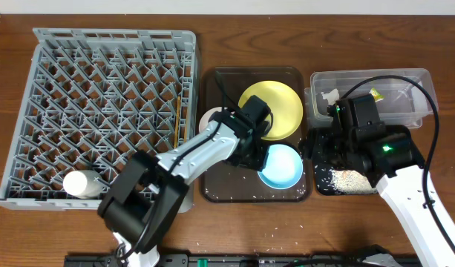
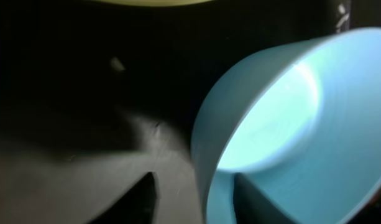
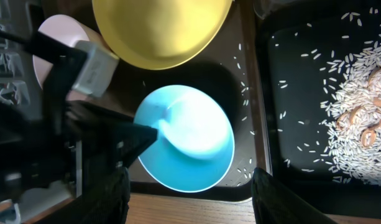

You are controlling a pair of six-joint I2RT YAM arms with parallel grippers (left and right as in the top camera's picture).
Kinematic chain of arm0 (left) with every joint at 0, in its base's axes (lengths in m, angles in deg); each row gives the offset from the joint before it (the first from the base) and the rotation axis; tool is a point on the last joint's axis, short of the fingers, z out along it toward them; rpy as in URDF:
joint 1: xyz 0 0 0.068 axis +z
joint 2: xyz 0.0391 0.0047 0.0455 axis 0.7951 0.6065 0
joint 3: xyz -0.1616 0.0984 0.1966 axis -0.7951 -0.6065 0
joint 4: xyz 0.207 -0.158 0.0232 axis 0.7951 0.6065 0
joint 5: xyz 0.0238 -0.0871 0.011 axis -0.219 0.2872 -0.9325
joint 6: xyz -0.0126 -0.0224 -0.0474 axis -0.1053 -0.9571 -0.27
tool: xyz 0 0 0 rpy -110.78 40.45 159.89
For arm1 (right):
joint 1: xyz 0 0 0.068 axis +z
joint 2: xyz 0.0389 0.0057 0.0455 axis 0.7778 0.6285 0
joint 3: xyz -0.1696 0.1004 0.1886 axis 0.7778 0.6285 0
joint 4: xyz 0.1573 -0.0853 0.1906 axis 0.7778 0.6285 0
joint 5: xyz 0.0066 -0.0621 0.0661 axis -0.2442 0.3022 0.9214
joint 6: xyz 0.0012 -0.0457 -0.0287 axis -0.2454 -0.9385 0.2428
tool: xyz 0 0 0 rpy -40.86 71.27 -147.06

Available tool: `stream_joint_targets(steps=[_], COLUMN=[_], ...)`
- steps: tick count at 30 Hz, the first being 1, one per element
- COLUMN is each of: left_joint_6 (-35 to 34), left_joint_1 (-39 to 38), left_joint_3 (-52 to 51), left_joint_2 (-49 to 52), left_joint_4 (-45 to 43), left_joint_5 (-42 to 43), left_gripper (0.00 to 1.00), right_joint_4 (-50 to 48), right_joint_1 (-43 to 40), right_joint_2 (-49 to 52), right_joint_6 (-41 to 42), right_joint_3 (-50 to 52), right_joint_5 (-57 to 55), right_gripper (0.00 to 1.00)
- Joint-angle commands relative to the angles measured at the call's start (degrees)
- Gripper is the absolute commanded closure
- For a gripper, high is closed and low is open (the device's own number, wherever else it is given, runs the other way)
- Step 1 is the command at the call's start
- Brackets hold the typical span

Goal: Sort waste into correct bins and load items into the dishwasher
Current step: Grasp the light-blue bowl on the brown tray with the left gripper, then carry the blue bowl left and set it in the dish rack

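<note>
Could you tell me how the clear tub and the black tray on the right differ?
The clear tub is see-through and deeper; the black tray is opaque and shallow. The tub holds a white tissue and a wrapper; the tray holds rice grains. Both are rectangular and sit one behind the other, the tub at the back.

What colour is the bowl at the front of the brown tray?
The bowl is plain light blue; right wrist view shows it best.

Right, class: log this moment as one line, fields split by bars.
left gripper: straddling blue bowl rim, grip unclear | right gripper: open, empty | rice: in black tray
</note>
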Motion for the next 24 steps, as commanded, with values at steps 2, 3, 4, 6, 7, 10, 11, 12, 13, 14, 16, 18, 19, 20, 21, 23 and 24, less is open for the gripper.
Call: stream_joint_targets(steps=[2, 3, 4, 6, 7, 10, 11, 12, 13, 14, 16, 18, 19, 20, 21, 23, 24], left_joint_6=[-1.7, -1.7, -1.7, -1.7, -1.7, -1.6, -1.4, -1.2, -1.0, -0.6, -0.4, -0.4, -0.4, -0.4, -0.4, -0.4, -0.4], left_joint_1=[-1.0, -1.1, -1.0, -1.0, -1.0, -0.9, -0.5, -0.2, 0.3, 1.0, 2.7, 4.7, 5.9, 7.0, 8.3, 10.8, 12.2], left_joint_3=[-0.7, -0.7, -0.7, -0.7, -0.6, -0.6, -0.5, -0.2, 0.1, 0.5, 1.4, 2.0, 2.2, 2.2, 2.2, 2.2, 2.2], left_joint_2=[0.6, 0.6, 0.6, 0.6, 0.5, -0.4, -1.3, -2.4, -3.9, -6.0, -10.7, -16.4, -19.3, -21.8, -24.6, -28.9, -30.8], left_joint_4=[-1.5, -1.5, -1.5, -1.2, -1.0, -0.4, 0.4, 1.3, 2.3, 3.6, 6.3, 9.0, 10.2, 11.1, 12.2, 13.9, 14.7], left_joint_5=[0.4, -0.3, -0.9, -1.1, -1.1, -1.0, -1.0, -1.0, -1.1, -1.1, -3.7, -9.6, -13.3, -17.0, -21.9, -31.1, -36.2], left_gripper=[0.85, 0.92, 0.92, 0.92, 0.92, 0.93, 0.93, 0.93, 0.93, 0.93, 0.93, 0.93, 0.93, 0.92, 0.92, 0.92, 0.93], right_joint_4=[-0.1, -0.1, -0.1, 0.0, 0.0, 0.1, 0.2, 0.3, 0.3, 0.3, 0.3, 0.3, 0.3, 0.3, 0.3, 0.3, 0.3], right_joint_1=[-0.6, -0.6, -0.6, -0.6, -0.6, -0.6, -0.6, -0.6, -0.6, -0.6, -0.6, -0.6, -0.6, -0.6, -0.6, -0.6, -0.6], right_joint_2=[-0.4, -0.4, -0.4, -0.4, -0.4, -0.4, -0.4, -0.4, -0.4, -0.4, -0.4, -0.4, -0.4, -0.4, -0.4, -0.4, -0.4], right_joint_6=[-0.8, -0.8, -0.8, -0.8, -0.8, -0.8, -0.8, -0.8, -0.8, -0.8, -0.8, -0.8, -0.8, -0.8, -0.8, -0.8, -0.8], right_joint_3=[-0.3, -0.3, -0.3, -0.3, -0.3, -0.3, -0.3, -0.3, -0.3, -0.3, -0.3, -0.3, -0.3, -0.3, -0.3, -0.3, -0.3], right_joint_5=[-0.2, -0.2, -0.2, -0.2, -0.2, -0.2, -0.2, -0.2, -0.2, -0.2, -0.2, -0.2, -0.2, -0.2, -0.2, -0.2, -0.2], right_gripper=[0.39, 0.39, 0.39, 0.39, 0.39, 0.39, 0.39, 0.39, 0.39, 0.39, 0.39, 0.39, 0.39, 0.39, 0.39, 0.39, 0.39])
